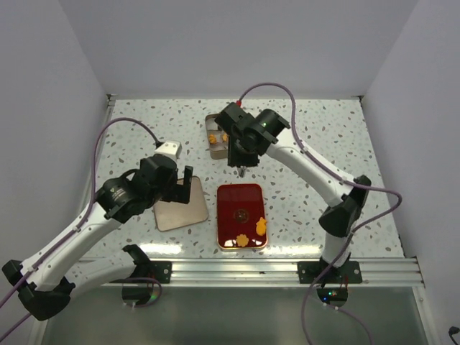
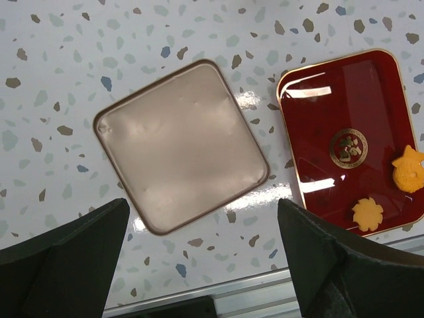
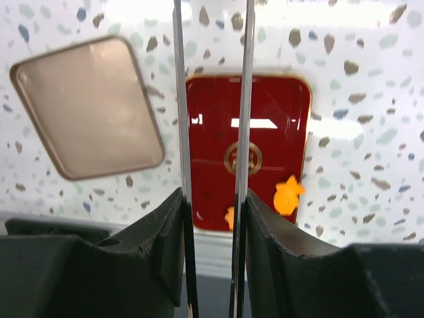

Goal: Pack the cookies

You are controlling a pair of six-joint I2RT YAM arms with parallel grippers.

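No legible text, number or brand name found in any view. One sign noted: a round gold emblem (image 2: 349, 148) printed at the centre of the red tray (image 2: 311, 119). It is a gold ring enclosing ornate gold figures; whether these are characters or plain ornament cannot be told. In the right wrist view one blade of the metal tongs (image 3: 242, 79) crosses the emblem and covers part of it.

claw (image 3: 212, 199) clamps tongs (image 3: 179, 99) above tray (image 3: 278, 112) bearing perhaps two cookies (image 3: 288, 195).
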